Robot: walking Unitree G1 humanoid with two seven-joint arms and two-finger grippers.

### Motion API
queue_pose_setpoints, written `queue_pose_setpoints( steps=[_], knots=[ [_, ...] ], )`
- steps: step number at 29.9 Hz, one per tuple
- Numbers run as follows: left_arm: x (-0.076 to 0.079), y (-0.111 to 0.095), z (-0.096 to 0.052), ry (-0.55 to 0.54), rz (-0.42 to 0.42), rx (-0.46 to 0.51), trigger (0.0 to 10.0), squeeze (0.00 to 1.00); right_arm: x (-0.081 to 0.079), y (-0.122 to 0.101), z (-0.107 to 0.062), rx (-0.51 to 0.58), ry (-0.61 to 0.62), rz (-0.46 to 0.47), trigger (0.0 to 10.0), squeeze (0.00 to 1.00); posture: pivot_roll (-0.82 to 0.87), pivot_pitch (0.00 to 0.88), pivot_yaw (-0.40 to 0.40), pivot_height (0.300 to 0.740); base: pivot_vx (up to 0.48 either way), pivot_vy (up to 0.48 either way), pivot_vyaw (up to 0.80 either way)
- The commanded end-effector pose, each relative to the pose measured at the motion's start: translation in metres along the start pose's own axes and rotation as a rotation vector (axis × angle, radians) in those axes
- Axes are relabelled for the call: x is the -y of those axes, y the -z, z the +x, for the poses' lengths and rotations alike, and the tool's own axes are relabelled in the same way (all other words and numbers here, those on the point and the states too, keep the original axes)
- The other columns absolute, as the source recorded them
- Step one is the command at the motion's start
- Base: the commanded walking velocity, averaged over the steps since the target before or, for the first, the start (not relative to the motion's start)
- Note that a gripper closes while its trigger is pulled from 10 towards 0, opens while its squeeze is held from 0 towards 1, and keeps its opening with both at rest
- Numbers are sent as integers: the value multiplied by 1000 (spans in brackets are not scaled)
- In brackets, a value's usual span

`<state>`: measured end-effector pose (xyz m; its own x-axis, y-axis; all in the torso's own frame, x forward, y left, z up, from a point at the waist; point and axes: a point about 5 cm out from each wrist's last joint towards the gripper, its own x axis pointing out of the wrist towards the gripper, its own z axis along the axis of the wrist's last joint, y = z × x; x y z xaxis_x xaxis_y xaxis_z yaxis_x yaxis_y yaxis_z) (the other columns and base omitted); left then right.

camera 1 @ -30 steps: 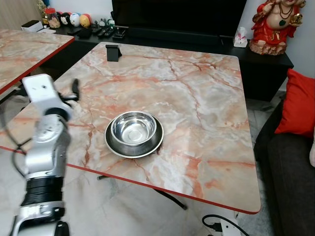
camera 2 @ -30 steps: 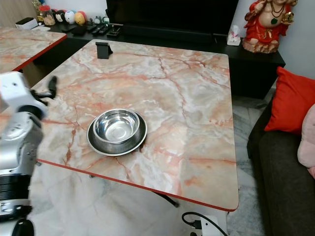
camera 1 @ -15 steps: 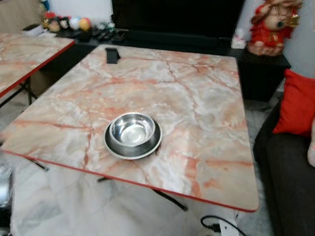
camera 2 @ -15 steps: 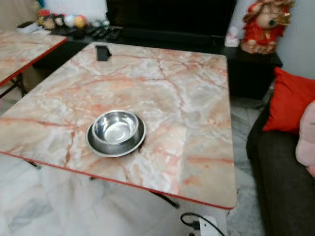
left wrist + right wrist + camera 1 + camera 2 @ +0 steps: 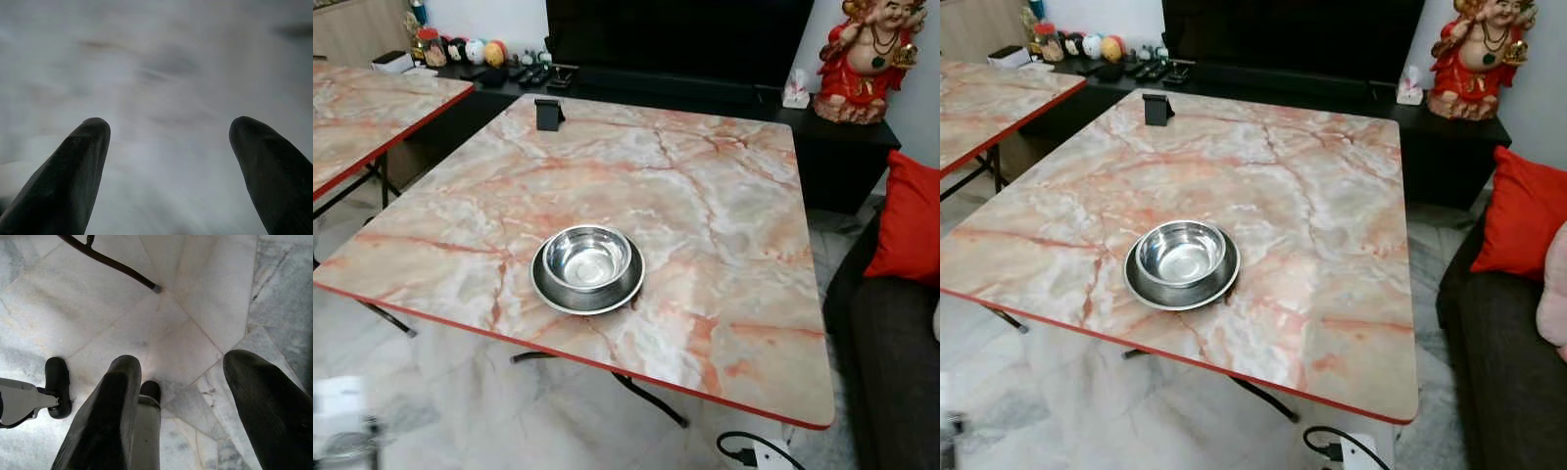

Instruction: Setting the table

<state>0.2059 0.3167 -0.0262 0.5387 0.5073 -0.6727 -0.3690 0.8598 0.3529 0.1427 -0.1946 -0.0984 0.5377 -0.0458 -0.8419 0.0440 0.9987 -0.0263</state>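
Note:
A shiny steel bowl (image 5: 587,258) sits in a dark round plate (image 5: 551,290) near the front of the marble table (image 5: 705,186), which has a red edge. My left arm (image 5: 340,419) is a pale blur low by the floor, left of the table. In the left wrist view the left gripper (image 5: 170,126) is open over blurred pale floor, holding nothing. The right gripper (image 5: 183,363) hangs open above the grey floor tiles, also holding nothing.
A small black stand (image 5: 548,114) is at the table's far left corner. A second marble table (image 5: 362,108) stands to the left. A dark sofa with a red cushion (image 5: 907,215) is on the right. A cable and plug (image 5: 744,452) are on my right arm in front.
My left arm, raised beside the table's left edge a second ago, has dropped low towards the floor. The view has shifted a little. Bowl and plate have not moved.

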Motion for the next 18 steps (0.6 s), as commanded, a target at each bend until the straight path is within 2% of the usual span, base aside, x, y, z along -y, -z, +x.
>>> queue_pose_setpoints(
  steps=[1,2,5,7,9,14,18],
  knots=[
    [11,2,0,89,54,-14,10000,0,2,1,0,3,11,8,10000,0,46,0,-19,740,0,0,0],
    [23,6,-1,153,108,-30,10000,0,3,0,0,4,17,10,10000,0,35,0,-19,740,0,0,0],
    [58,11,-8,337,171,-49,10000,0,4,1,-1,8,31,18,10000,0,31,0,-17,740,0,0,0],
    [77,17,-13,435,267,-44,10000,0,4,1,-1,7,39,15,10000,0,24,0,-15,740,0,0,0],
    [89,21,-17,472,334,-25,10000,0,4,1,-1,8,43,18,10000,0,24,0,-15,740,0,0,0],
    [101,31,-23,496,274,-40,10000,0,5,1,-1,6,51,28,10000,0,9,0,-18,740,0,0,0],
    [99,38,-23,475,206,-54,10000,0,6,1,-1,6,62,33,10000,0,0,0,-16,740,0,0,0]
  ],
)
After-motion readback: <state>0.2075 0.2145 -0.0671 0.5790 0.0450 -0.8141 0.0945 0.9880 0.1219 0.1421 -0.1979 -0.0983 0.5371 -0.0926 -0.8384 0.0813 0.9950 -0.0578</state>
